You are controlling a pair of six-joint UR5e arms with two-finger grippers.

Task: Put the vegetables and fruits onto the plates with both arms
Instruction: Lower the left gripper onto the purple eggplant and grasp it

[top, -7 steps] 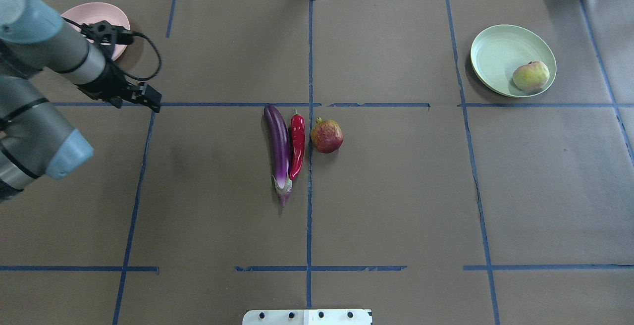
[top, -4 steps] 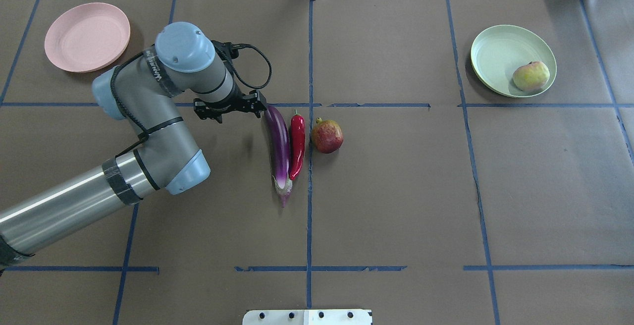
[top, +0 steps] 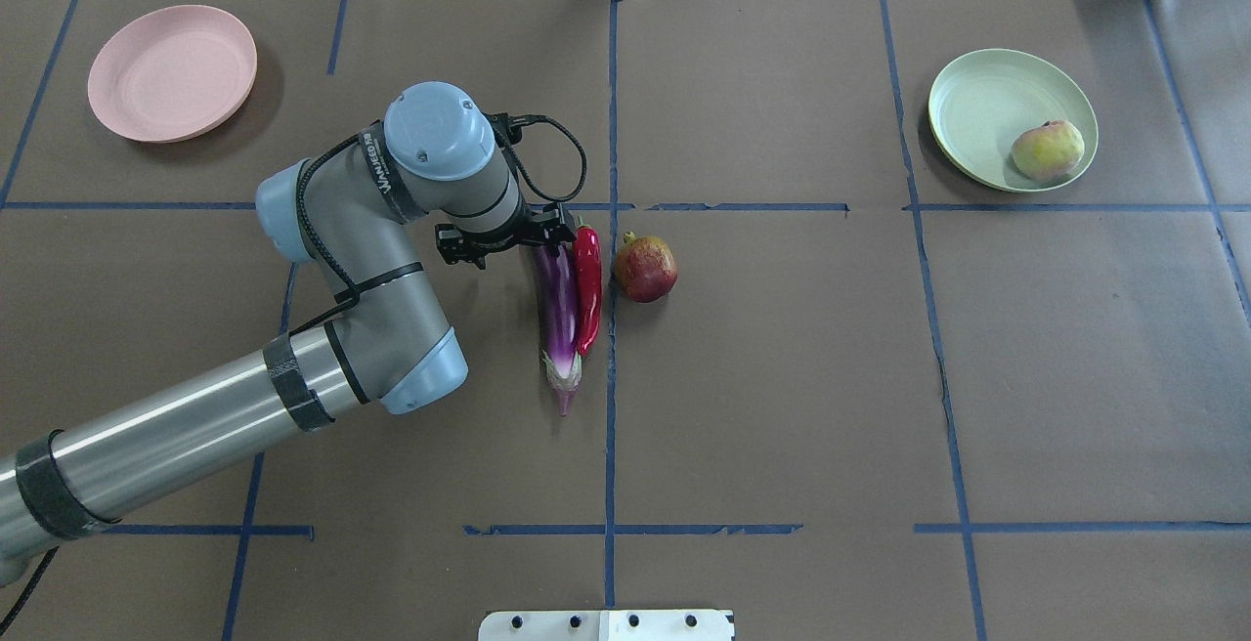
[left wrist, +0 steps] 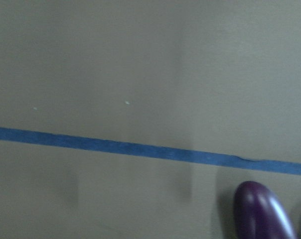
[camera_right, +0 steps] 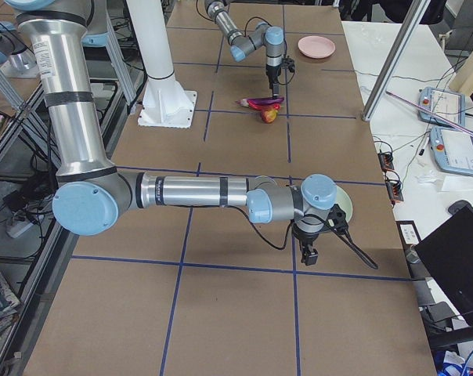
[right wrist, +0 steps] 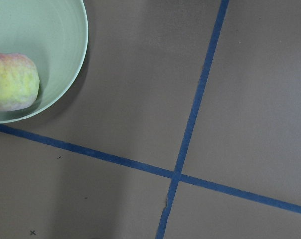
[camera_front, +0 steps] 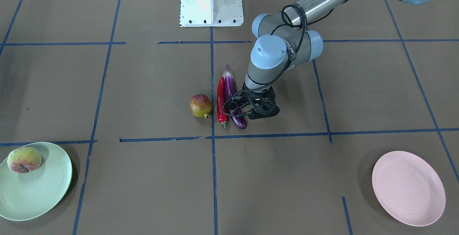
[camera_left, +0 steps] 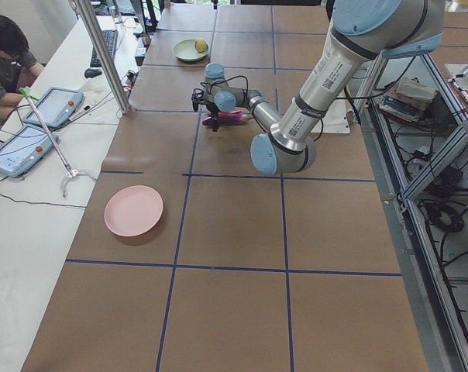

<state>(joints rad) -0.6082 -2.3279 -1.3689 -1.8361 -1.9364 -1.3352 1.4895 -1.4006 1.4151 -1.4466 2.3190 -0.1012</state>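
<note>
The purple eggplant [top: 559, 319] lies mid-table, with the red chili [top: 587, 284] against its right side and the pomegranate [top: 645, 268] just beyond. My left gripper [top: 549, 238] is low over the eggplant's rounded far end and looks open, its right finger over the eggplant [camera_front: 231, 91]. The left wrist view catches only the eggplant's tip [left wrist: 262, 211]. The peach [top: 1047, 150] rests on the green plate [top: 977, 104] at the far right. The pink plate [top: 172, 72] at the far left holds nothing. My right gripper [camera_right: 307, 254] hangs beside the green plate; it is open.
Blue tape lines divide the brown table cover. The white base block [camera_front: 211, 2] sits at the robot's edge of the table. A person sits at a side bench with tablets [camera_left: 32, 128] beyond the table's far edge.
My left arm has swung from beside the pink plate across to the eggplant and come down on its far end. The eggplant has shifted slightly.
</note>
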